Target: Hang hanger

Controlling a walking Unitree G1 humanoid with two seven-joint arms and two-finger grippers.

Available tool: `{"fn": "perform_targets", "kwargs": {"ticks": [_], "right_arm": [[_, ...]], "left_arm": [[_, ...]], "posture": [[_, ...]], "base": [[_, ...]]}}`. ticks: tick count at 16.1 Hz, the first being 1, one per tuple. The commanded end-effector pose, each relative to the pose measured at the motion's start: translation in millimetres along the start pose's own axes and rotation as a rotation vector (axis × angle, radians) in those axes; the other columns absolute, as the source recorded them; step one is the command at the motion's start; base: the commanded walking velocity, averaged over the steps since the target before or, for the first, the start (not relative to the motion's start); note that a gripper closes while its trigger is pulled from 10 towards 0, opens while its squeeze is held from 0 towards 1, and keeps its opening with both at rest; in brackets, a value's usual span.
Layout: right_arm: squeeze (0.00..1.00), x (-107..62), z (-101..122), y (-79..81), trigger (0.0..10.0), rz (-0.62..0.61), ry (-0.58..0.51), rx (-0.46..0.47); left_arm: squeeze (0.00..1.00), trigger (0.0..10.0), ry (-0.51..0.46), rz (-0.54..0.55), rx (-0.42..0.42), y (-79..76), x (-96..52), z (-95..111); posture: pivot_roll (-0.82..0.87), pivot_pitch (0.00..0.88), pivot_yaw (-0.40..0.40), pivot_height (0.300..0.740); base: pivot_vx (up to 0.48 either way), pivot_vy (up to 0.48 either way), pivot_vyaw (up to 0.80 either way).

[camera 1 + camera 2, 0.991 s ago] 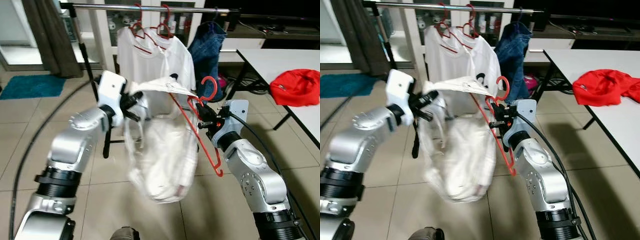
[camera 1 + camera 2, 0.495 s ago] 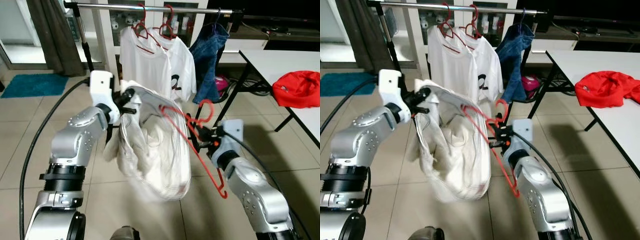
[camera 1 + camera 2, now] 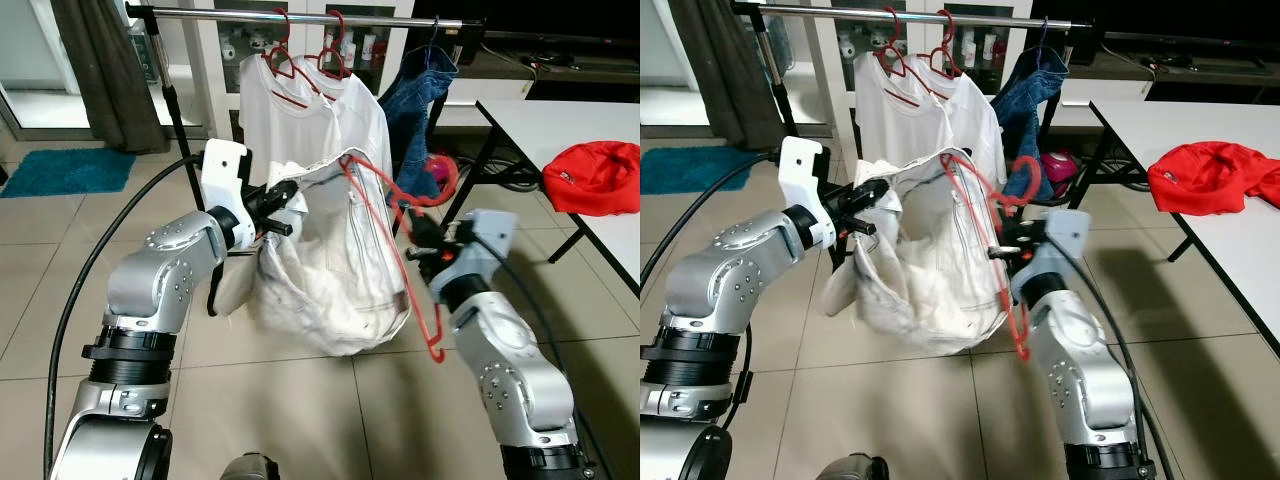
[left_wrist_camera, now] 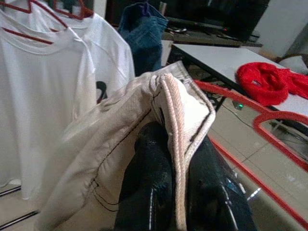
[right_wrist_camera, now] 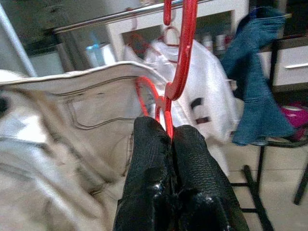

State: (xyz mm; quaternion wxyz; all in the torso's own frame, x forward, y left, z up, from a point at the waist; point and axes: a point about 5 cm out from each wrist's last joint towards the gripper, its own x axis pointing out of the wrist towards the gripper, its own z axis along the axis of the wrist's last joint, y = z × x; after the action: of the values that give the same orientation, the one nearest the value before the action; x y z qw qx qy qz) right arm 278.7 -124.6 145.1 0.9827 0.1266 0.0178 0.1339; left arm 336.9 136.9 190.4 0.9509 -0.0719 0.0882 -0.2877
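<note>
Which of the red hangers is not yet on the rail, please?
The hanger pinched in the right hand, threaded into the cream garment. The other two hang hooked on the rail, carrying white shirts.

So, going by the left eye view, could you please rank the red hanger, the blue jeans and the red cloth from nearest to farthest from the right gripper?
1. Red hanger, held in the right gripper.
2. Blue jeans, hanging on the rail behind.
3. Red cloth, on the table at far right.

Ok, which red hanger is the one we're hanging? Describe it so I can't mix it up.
Start at the clothes rail with its white T-shirts. In front of it, the right gripper pinches a red hanger threaded into the cream garment. Unlike the rail's hangers, its hook is free in the air.
</note>
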Motion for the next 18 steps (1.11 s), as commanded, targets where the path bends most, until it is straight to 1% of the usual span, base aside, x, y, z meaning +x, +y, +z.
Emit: {"fn": "perform_targets", "kwargs": {"ticks": [1,2,4,5,6,7,8,9,10,11,12,13,14,15,16,18], "right_arm": [[0.0,-0.2,-1.9,6.6,10.0,0.063,0.008,-0.043],[0.0,-0.4,-3.4,8.7,10.0,0.082,0.015,-0.058],[0.0,-0.2,-13.5,15.1,10.0,0.143,0.074,-0.092],[0.0,0.3,-13.8,14.7,10.0,0.137,0.072,-0.094],[0.0,1.8,-14.6,13.6,10.0,0.129,0.075,-0.082],[0.0,2.6,-15.2,12.8,10.0,0.128,0.081,-0.086],[0.0,2.8,-18.3,11.9,10.0,0.129,0.106,-0.08],[0.0,1.8,-24.0,11.0,10.0,0.137,0.15,-0.093],[0.0,-2.0,-33.3,11.5,10.0,0.175,0.212,-0.111],[0.0,-4.0,-36.9,11.6,10.0,0.185,0.237,-0.092],[0.0,-7.0,-39.9,11.9,10.0,0.2,0.263,-0.025],[0.0,-8.2,-40.5,12.1,10.0,0.208,0.271,0.01],[0.0,-10.0,-41.7,12.3,10.0,0.222,0.289,0.067],[0.0,-13.4,-45.3,11.2,10.0,0.247,0.334,0.126],[0.0,-14.3,-47.0,10.1,10.0,0.248,0.35,0.137],[0.0,-10.2,-46.8,6.2,10.0,0.202,0.337,0.132]], "left_arm": [[0.0,0.0,-0.05,-0.037,0.07,-3.7,-1.6,11.6],[0.0,0.0,-0.052,-0.034,0.083,-2.7,-2.1,12.1],[0.0,0.0,-0.07,-0.022,0.129,2.8,-4.8,18.6],[0.0,0.0,-0.065,-0.025,0.136,3.1,-5.4,19.0],[0.0,0.0,-0.063,-0.048,0.168,2.4,-7.5,20.8],[0.0,0.0,-0.063,-0.055,0.177,2.3,-8.5,21.9],[0.0,0.0,-0.07,-0.057,0.19,2.7,-9.3,23.7],[0.0,0.0,-0.081,-0.048,0.205,4.1,-9.8,25.8],[0.0,0.0,-0.099,-0.018,0.22,9.3,-10.0,30.1],[0.0,0.0,-0.106,-0.008,0.225,11.9,-10.4,32.3],[0.0,0.0,-0.109,-0.004,0.237,15.8,-11.8,35.2],[0.0,0.0,-0.108,-0.005,0.244,17.3,-12.6,36.2],[0.0,0.0,-0.102,-0.009,0.256,19.0,-14.2,37.2],[0.0,0.0,-0.096,-0.018,0.266,21.2,-17.9,39.7],[0.0,0.0,-0.093,-0.023,0.267,21.7,-19.3,40.8],[0.0,0.0,-0.075,-0.054,0.253,20.0,-22.3,41.0]], "posture": [[-0.01,0.0,-0.01,0.74],[-0.01,0.0,-0.011,0.74],[-0.01,0.0,-0.011,0.74],[0.0,0.0,-0.011,0.74],[0.0,0.0,-0.011,0.74],[0.0,0.0,-0.012,0.74],[0.0,0.0,-0.012,0.74],[0.0,0.0,-0.014,0.74],[0.01,0.0,-0.016,0.74],[0.01,0.0,-0.018,0.74],[0.01,0.0,-0.022,0.74],[0.01,0.0,-0.022,0.74],[0.01,0.0,-0.023,0.74],[0.02,0.0,-0.022,0.74],[0.02,0.0,-0.022,0.74],[0.02,0.0,-0.018,0.74]], "base": [[0.0,0.0,0.0],[0.0,0.0,0.0],[0.0,0.0,0.0],[0.0,0.0,0.0],[0.0,0.0,0.0],[0.0,0.0,0.0],[0.0,0.0,0.0],[0.0,0.0,0.0],[0.0,0.0,0.0],[0.0,0.0,0.0],[0.0,0.0,0.0],[0.0,0.0,0.0],[0.0,0.0,0.0],[0.0,0.0,0.0],[0.0,0.0,0.0],[0.0,0.0,0.0]]}}
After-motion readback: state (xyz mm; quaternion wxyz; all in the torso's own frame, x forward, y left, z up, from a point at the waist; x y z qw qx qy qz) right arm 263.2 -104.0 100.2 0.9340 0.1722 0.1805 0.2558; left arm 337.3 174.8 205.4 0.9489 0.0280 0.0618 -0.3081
